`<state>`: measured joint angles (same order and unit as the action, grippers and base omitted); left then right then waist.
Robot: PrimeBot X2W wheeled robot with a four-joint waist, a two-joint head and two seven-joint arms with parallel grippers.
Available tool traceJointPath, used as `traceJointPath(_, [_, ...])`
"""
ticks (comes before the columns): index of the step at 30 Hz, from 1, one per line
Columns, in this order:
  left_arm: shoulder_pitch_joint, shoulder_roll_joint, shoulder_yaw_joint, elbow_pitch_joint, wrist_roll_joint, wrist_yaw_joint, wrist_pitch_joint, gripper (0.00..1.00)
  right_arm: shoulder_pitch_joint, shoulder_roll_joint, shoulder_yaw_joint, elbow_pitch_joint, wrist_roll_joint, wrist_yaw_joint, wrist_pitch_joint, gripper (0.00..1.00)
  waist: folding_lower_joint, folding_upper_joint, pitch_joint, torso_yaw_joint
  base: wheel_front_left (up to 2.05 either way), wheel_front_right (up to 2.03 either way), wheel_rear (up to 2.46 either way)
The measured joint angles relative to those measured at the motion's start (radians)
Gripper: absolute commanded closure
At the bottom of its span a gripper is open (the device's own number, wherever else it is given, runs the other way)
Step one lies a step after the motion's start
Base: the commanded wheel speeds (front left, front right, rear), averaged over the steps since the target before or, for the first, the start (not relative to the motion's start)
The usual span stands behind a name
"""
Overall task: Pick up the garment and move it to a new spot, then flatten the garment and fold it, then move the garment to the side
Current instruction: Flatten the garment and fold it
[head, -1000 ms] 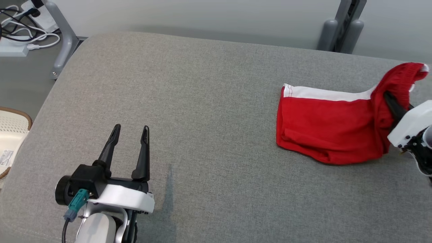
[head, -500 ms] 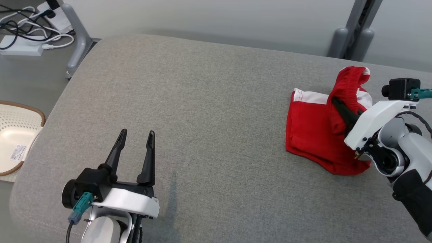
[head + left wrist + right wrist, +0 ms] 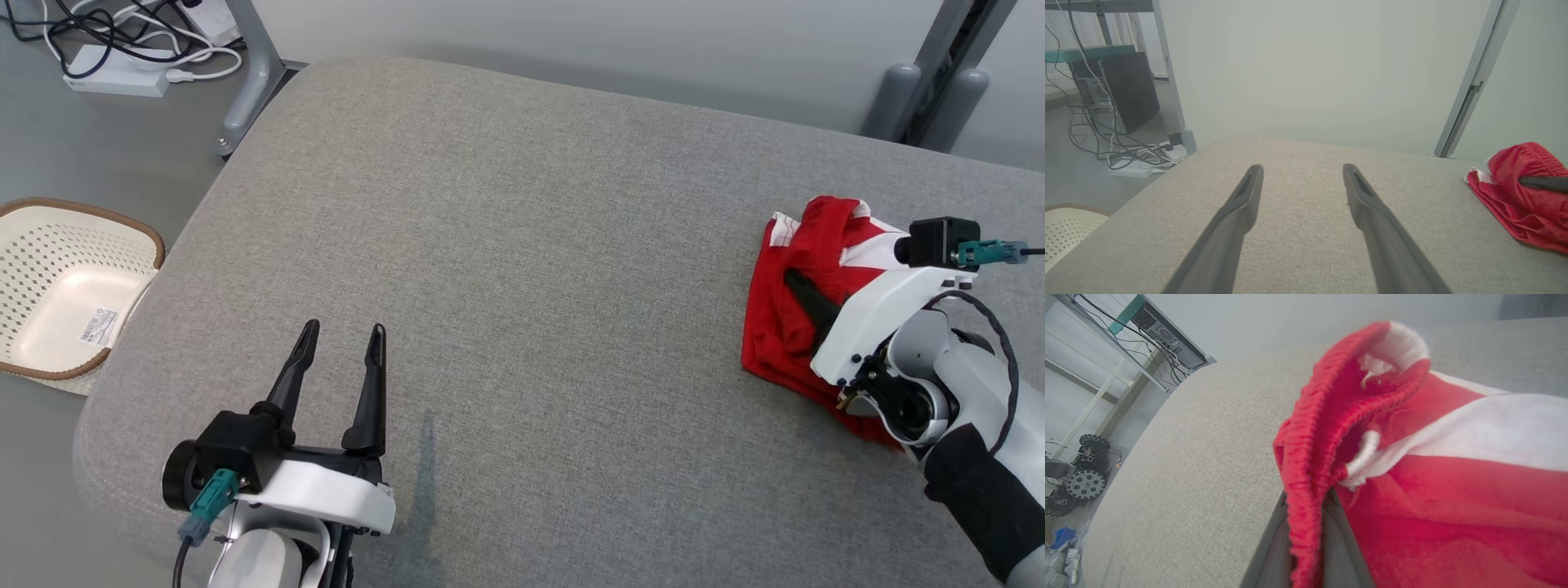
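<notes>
Right claw [image 3: 1307,510] seemingly pinches garment [image 3: 1433,506].

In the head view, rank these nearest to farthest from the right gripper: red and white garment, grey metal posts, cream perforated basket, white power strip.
1. The red and white garment: pinched in the right gripper.
2. The grey metal posts: at the back, right.
3. The cream perforated basket, at the left, and the white power strip, far left: too close to call.
</notes>
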<state>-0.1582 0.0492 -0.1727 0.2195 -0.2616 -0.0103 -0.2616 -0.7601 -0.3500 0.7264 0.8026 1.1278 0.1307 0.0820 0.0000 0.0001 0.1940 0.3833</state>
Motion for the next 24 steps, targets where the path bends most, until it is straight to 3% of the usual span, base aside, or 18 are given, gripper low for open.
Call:
traceJointPath(1, [0.002,0.0,-0.001,0.0,0.0,0.002,0.0,0.0,0.002,0.003,0.005,0.009,0.002,0.0,0.002,1.0,0.0001,0.0,-0.001,0.001,0.0,0.0,0.0])
traceJointPath(2, [0.002,0.0,-0.001,0.002,0.0,0.002,0.0,0.0,0.005,0.007,0.009,0.015,0.007,0.0,0.007,0.8,0.0,0.0,-0.002,0.001,0.0,0.0,0.0])
traceJointPath(3, [0.002,0.0,-0.001,0.002,-0.002,0.003,0.0,0.0,0.007,0.012,0.012,0.023,0.009,0.0,0.005,0.14,0.0,0.0,-0.002,0.001,0.0,0.0,0.0])
traceJointPath(4, [0.002,0.0,-0.003,0.002,-0.003,0.004,0.0,0.0,0.007,0.014,0.014,0.034,0.008,0.0,0.002,0.0,0.0,0.0,-0.002,0.001,0.0,0.0,0.0])
traceJointPath(16, [0.002,0.0,-0.005,0.012,0.001,0.005,0.0,0.0,0.014,0.043,0.01,0.008,0.07,0.0,-0.03,0.0,0.0,0.0,-0.027,-0.024,0.0,0.0,0.0])
traceJointPath(24, [0.012,0.0,0.025,0.013,0.017,-0.001,0.0,0.0,0.004,0.001,0.04,-0.095,0.049,0.0,-0.074,0.0,0.0,0.0,-0.074,-0.079,0.0,0.0,0.0])
